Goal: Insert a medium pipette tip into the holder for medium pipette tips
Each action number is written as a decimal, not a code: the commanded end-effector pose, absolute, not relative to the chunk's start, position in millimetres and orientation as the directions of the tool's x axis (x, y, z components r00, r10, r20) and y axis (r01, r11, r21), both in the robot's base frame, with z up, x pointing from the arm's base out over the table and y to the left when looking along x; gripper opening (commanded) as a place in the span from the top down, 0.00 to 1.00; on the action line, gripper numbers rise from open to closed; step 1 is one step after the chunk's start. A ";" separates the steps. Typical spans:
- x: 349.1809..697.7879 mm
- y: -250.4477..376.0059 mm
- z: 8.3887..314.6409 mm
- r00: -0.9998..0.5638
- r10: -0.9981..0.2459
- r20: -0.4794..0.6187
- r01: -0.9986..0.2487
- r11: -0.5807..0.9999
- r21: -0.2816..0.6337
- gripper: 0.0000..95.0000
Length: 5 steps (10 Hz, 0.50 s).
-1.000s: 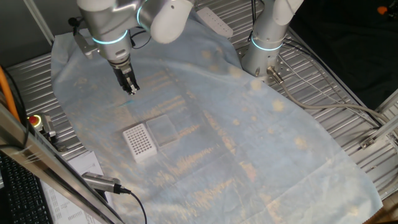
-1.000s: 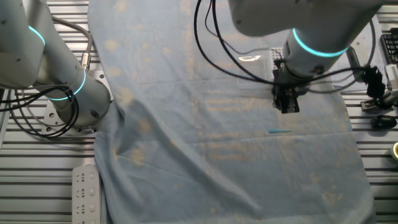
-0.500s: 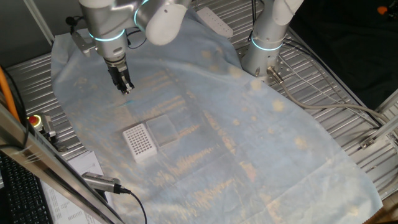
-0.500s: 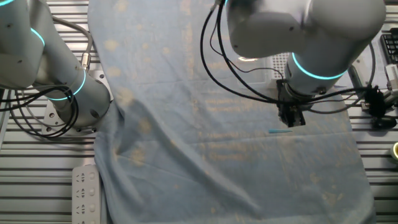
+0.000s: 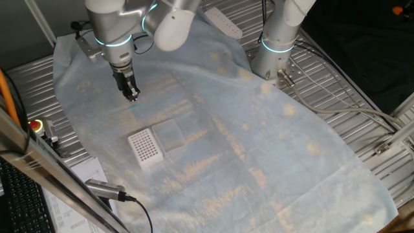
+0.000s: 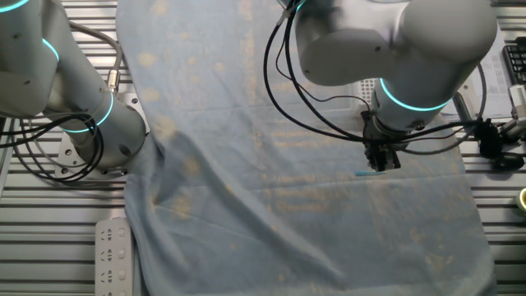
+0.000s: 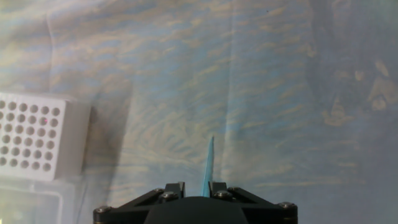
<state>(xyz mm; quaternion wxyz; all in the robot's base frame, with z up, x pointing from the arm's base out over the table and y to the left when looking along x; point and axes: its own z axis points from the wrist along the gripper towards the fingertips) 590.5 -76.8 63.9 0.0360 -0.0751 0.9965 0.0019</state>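
The medium pipette tip (image 7: pixel 208 163), a thin pale blue sliver, lies on the blue-grey cloth. In the hand view it points away from me and runs in between my fingers, close to the right finger. It also shows in the other fixed view (image 6: pixel 370 173), just under the fingers. My gripper (image 6: pixel 382 162) (image 5: pixel 132 95) hangs right above it, and its jaws stand slightly apart. The holder for medium pipette tips (image 5: pixel 143 146), a white block with a grid of dark holes, sits further along the cloth, at the left in the hand view (image 7: pixel 37 137).
A clear plastic box (image 5: pixel 169 136) stands against the holder. A second robot arm's base (image 5: pixel 275 45) stands at the far side of the cloth. A white power strip (image 5: pixel 223 21) lies beyond the cloth. Metal grating surrounds the cloth.
My gripper has moved across the cloth and down until its fingers are over the pipette tip. The tip and the holder have not moved.
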 end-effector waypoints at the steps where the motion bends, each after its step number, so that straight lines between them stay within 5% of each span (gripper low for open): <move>1: 589.5 -78.3 60.7 -0.986 -0.149 -0.075 -0.149 0.989 -0.006 0.80; 5: 587.6 -87.1 50.9 -0.985 -0.151 -0.086 -0.151 0.988 -0.006 0.80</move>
